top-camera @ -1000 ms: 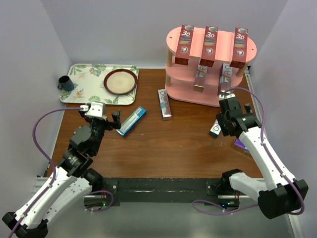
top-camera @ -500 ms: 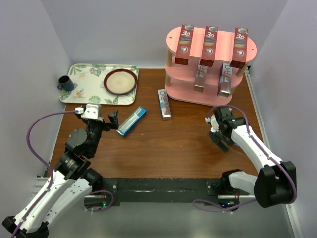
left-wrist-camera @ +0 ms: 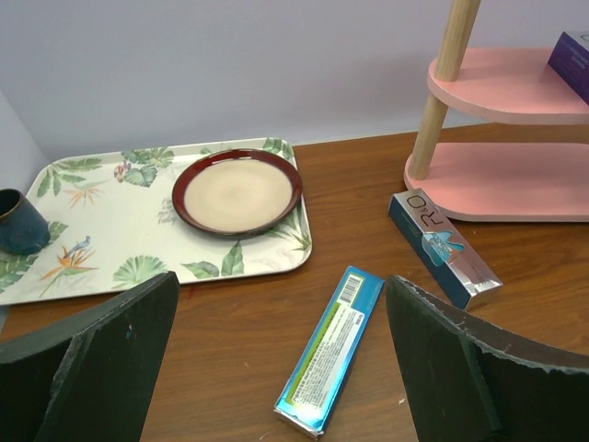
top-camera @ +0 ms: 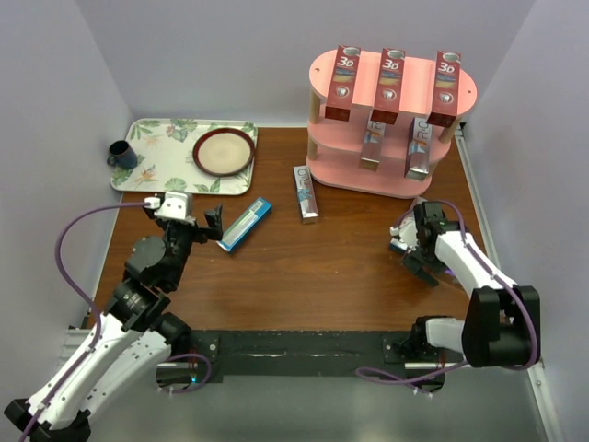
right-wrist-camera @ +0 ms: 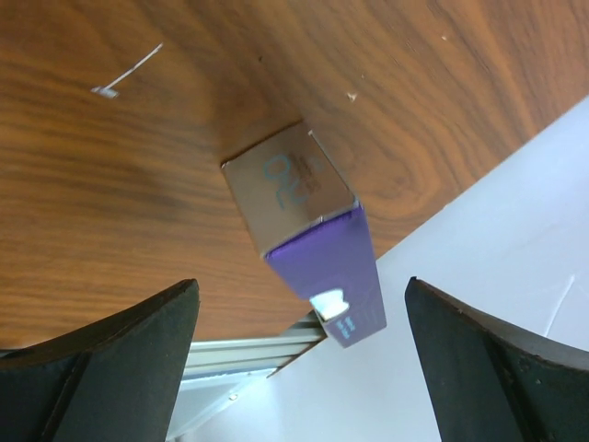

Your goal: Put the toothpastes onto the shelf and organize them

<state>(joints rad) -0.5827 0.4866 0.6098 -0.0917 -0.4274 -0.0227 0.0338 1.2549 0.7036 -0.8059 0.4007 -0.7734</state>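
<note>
The pink shelf (top-camera: 398, 180) stands at the back right, with three red toothpastes (top-camera: 389, 85) on its top board and two silver ones (top-camera: 419, 147) on the middle board. A teal carton (left-wrist-camera: 331, 348) lies on the table ahead of my open left gripper (left-wrist-camera: 281, 281), between its fingers in the wrist view and untouched. A silver-blue carton (top-camera: 306, 193) lies in front of the shelf. My right gripper (right-wrist-camera: 299, 285) hangs open over a purple and silver carton (right-wrist-camera: 331, 258) at the table's right edge, with both fingers apart from it. Another carton (top-camera: 398, 241) sits beside that gripper.
A floral tray (top-camera: 166, 158) at the back left carries a brown plate (top-camera: 224, 151) and a dark mug (top-camera: 121, 154). White walls close in on the left, back and right. The right wall runs right next to the purple carton.
The right arm pulled back from the shelf toward the near right and now points down over the purple carton. The left gripper shifted only slightly. Both stayed open.
</note>
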